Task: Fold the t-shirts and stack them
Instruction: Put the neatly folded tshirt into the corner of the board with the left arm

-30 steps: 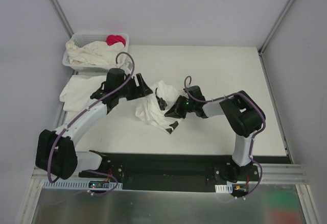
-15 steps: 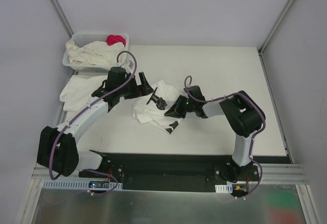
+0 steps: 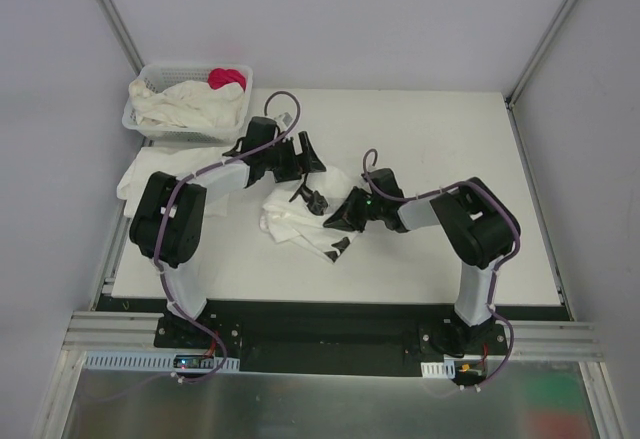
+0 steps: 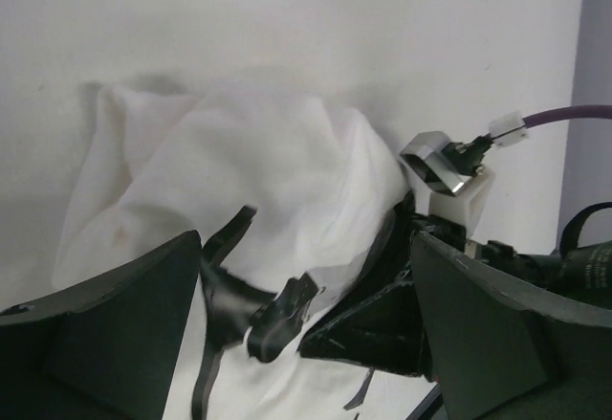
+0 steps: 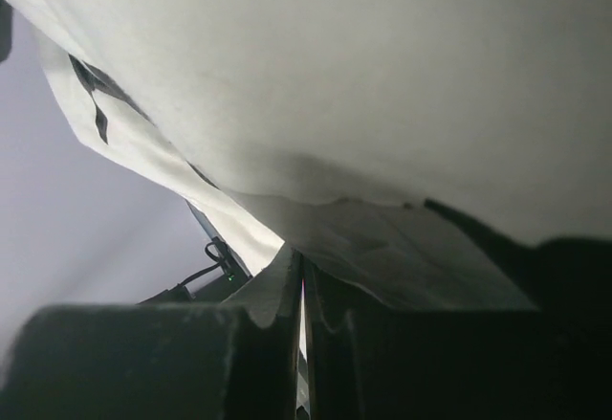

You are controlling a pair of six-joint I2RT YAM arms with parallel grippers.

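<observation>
Right jaws clamped on the t-shirt (image 3: 285, 221) edge; left jaws apart just behind it. Best catch an opposite corner, then spread flat.

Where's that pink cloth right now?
Top view: the pink cloth lies in the white basket at the table's far left corner, against the crumpled shirts heaped there.

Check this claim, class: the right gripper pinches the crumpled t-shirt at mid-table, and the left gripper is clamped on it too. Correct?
Not quite. The right gripper does pinch the crumpled t-shirt, but the left gripper is open, fingers spread wide and gripping nothing, as the left wrist view shows.
</observation>
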